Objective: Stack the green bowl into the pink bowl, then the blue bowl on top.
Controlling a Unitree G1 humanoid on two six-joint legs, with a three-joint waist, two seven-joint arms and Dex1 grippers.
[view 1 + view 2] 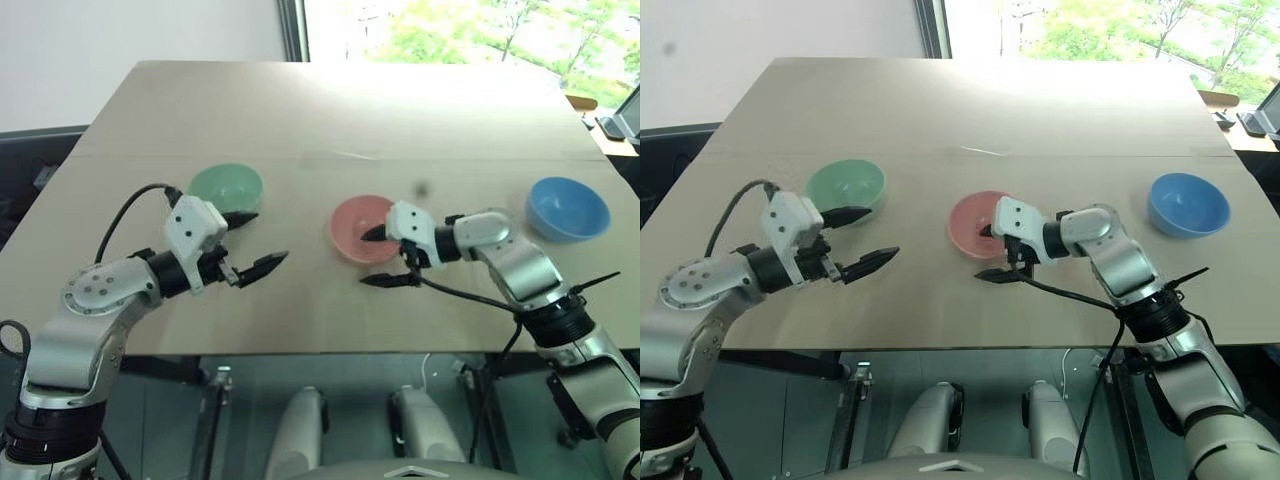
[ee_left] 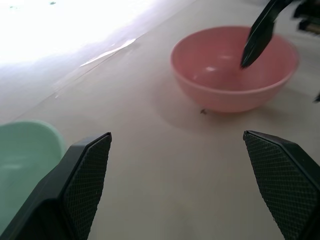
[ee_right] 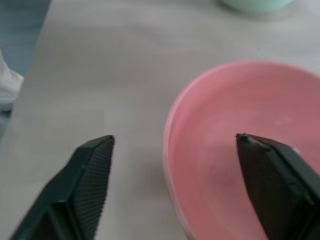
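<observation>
A pale tan tabletop (image 1: 320,120) runs toward a bright window, carrying three bowls well apart in a loose row. The green bowl (image 1: 226,187) sits to the left, the pink bowl (image 1: 360,228) in the middle, the blue bowl (image 1: 568,208) to the right. The left gripper (image 1: 253,242) hovers just beside the green bowl, jaws spread wide and empty. The right gripper (image 1: 380,257) straddles the pink bowl's near rim, jaws apart, one finger over its hollow, gripping nothing.

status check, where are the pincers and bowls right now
Left pincer open by green bowl. Right pincer open astride pink bowl rim. Blue bowl apart, nothing stacked.
</observation>
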